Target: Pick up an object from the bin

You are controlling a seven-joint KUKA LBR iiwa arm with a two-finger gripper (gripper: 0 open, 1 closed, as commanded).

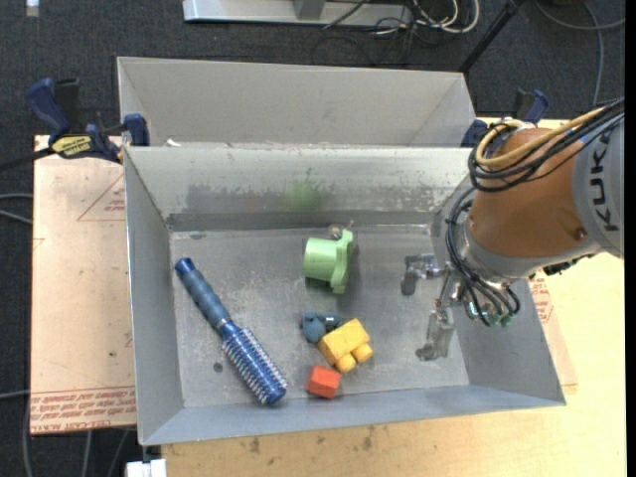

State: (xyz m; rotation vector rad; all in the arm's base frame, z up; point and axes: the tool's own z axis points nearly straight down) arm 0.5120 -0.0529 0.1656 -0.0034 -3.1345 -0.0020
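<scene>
the gripper [422, 308] is open and empty, to the right of the yellow block [346, 344] in the bin [149, 296]. the block seems light, hard and smooth; pinch its flat sides.

My arm [601, 182] reaches in bent over, its orange wrist cover [517, 202] on top; just beneath that cover my jaws stand spread apart, pointing down.

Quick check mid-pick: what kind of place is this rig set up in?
Likely a robotics lab test cell: a grey metal bin holding a blue hairbrush and a yellow block, loose cables on dark carpet, and the arm's gripper inside the bin.
</scene>
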